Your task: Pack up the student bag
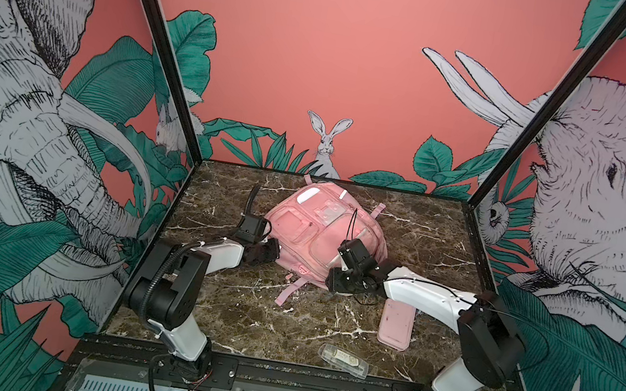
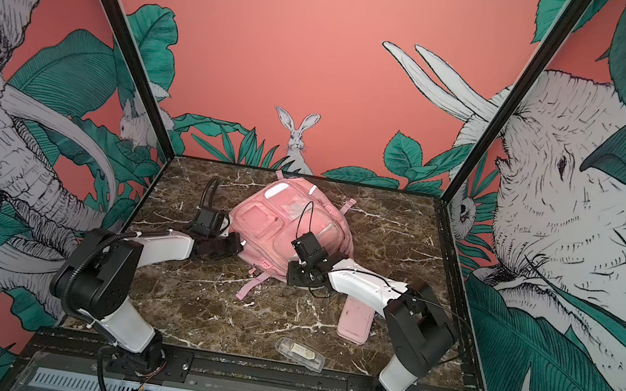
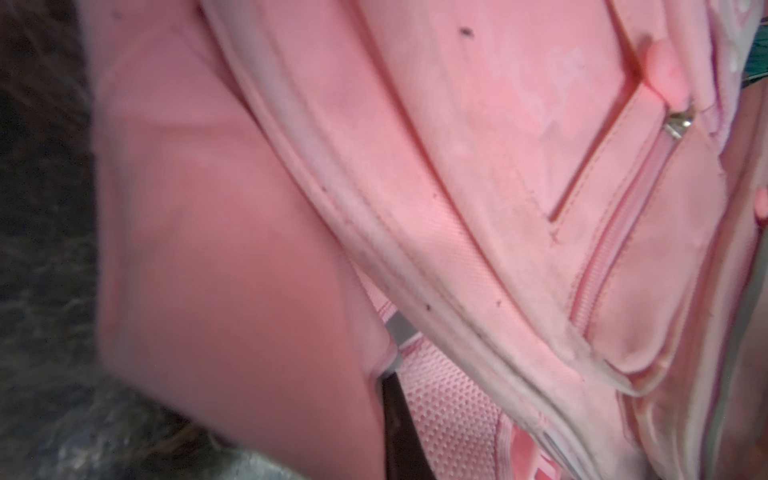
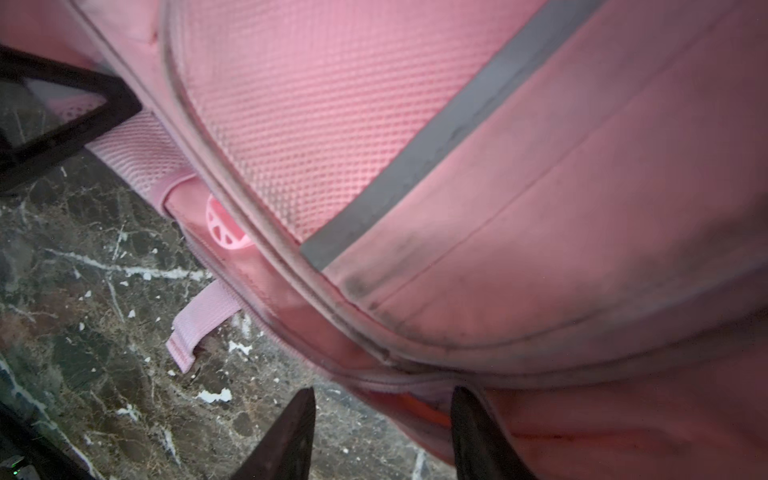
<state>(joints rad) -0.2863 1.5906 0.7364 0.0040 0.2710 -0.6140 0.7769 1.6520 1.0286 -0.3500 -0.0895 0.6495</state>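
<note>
Opening step, I judge: the student bag (image 1: 320,223) lies front-up on the table (image 1: 243,312). The left claw (image 1: 268,249) is closed, seemingly pinching the bag's side fabric. The right claw (image 4: 382,432) stands apart at the lower seam (next it must find a zip pull).

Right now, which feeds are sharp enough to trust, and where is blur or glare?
Left wrist view: student bag too close, soft, near fabric blurred. Right wrist view: mesh and marble table readable. Both top views: sharp; reflective strip glares white.
</note>
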